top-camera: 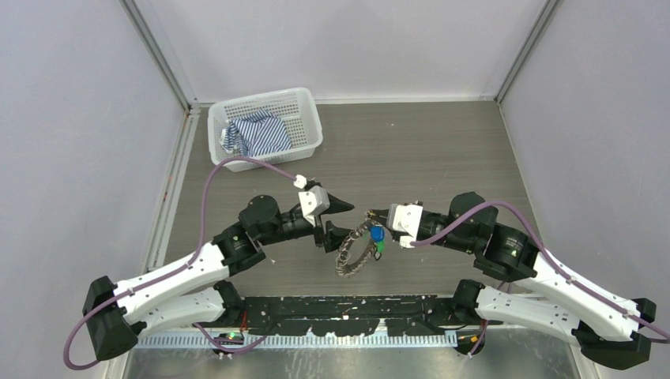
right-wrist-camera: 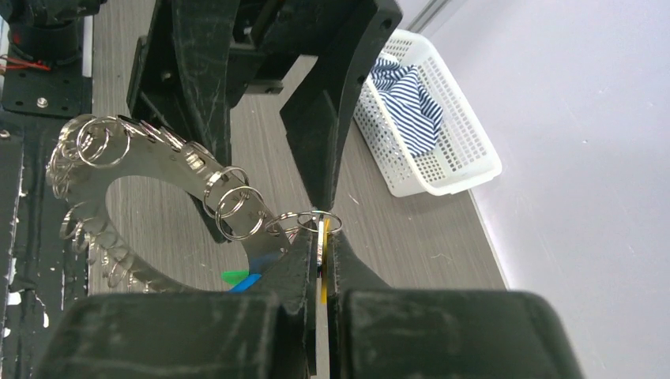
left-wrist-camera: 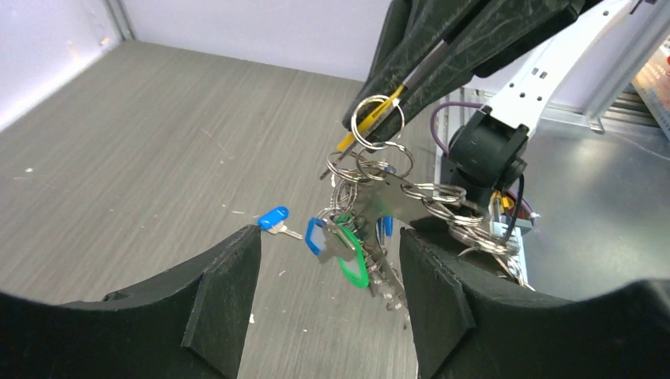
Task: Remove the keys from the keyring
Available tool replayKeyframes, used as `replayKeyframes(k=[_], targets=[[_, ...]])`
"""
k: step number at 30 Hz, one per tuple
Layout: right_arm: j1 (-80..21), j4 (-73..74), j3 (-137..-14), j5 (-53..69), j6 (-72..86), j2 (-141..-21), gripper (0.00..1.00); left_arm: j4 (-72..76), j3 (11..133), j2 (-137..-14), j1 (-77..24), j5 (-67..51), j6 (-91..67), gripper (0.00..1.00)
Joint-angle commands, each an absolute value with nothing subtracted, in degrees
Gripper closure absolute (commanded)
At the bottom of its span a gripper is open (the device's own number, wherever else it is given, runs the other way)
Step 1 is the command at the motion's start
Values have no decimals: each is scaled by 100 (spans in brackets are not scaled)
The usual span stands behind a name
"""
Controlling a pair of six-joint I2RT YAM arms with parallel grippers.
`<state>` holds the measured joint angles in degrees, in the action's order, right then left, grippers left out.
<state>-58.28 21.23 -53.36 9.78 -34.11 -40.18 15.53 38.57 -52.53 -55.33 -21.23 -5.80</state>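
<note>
The right gripper's [right-wrist-camera: 321, 237] jaws are clenched on a yellow tag [left-wrist-camera: 365, 118] and the small split ring [right-wrist-camera: 335, 224] it hangs from. The keyring [right-wrist-camera: 162, 158], a broad flat metal loop fringed with more small rings, dangles from that pinch above the table [top-camera: 442, 150], between the two arms. Its keys [left-wrist-camera: 336, 241] hang in a bunch at the low side, blue and green tags among them.

The left gripper [left-wrist-camera: 328, 237] faces it with jaws released and spread wide, holding nothing. The bunch of keys sits in the gap between its two fingers, close to the right-hand one, though whether they touch cannot be told. On the table just past the left finger lies a single blue-tagged key [left-wrist-camera: 274, 219], apart from the rest.

In the far left corner, well apart from both arms, stands a white basket [top-camera: 310, 126] holding a striped cloth [top-camera: 261, 133].
</note>
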Motion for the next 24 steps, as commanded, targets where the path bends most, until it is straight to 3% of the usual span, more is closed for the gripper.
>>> replayKeyframes(k=[1,7,12,15,18,21,24], targets=[[-5844,1325,-5607,1251,-3266,-3938,99,1816,4108,-4951,-5458,-1932,-518,34],[-5836,901,-5682,1551,-3079,-3986,99,3085,3811,-5520,-5458,-2411,-825,36],[-5844,840,-5754,1751,-2904,-4020,99,4976,3192,-5854,-5458,-2519,-1088,35],[-5844,847,-5720,1722,-2865,-3997,99,5797,3017,-5950,-5462,-2795,-1270,45],[-5838,842,-5666,1539,-2870,-4011,99,5798,3043,-6014,-5511,-3008,-1342,68],[-5841,844,-5641,1179,-2986,-4068,99,5374,3086,-6026,-5577,-2964,-1317,87],[-5843,1070,-5789,834,-3113,-4168,99,3976,3177,-5739,-5598,-2207,-863,94]])
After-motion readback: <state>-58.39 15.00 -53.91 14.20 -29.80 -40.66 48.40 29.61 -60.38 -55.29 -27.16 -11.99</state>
